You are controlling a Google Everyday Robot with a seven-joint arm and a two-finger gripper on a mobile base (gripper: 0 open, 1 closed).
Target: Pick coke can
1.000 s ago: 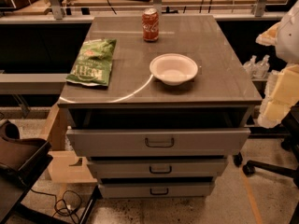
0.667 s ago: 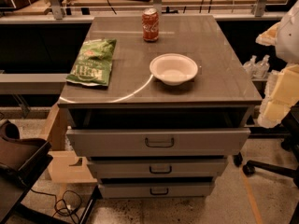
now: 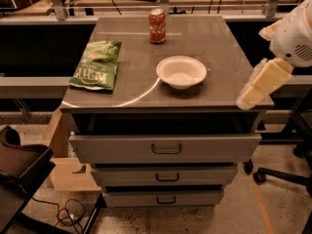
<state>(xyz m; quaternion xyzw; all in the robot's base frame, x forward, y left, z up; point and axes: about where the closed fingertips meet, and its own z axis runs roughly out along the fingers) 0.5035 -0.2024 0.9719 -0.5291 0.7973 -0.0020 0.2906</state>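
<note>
The coke can (image 3: 157, 26), red with white script and a silver top, stands upright at the far middle of the grey cabinet top (image 3: 214, 43). My gripper (image 3: 256, 87), cream-coloured below the white arm housing (image 3: 295, 30), hangs at the right edge of the cabinet top, near its front right corner. It is well to the right of the can and nearer the camera, and it holds nothing that I can see.
A white bowl (image 3: 181, 71) sits in the middle of the top, between the can and the front edge. A green chip bag (image 3: 96, 65) lies at the left. The top drawer (image 3: 165, 147) is pulled out slightly. A dark chair (image 3: 19, 162) stands at the lower left.
My gripper has moved left and slightly up, from beside the cabinet to over its right edge. The can, bowl and bag have not moved.
</note>
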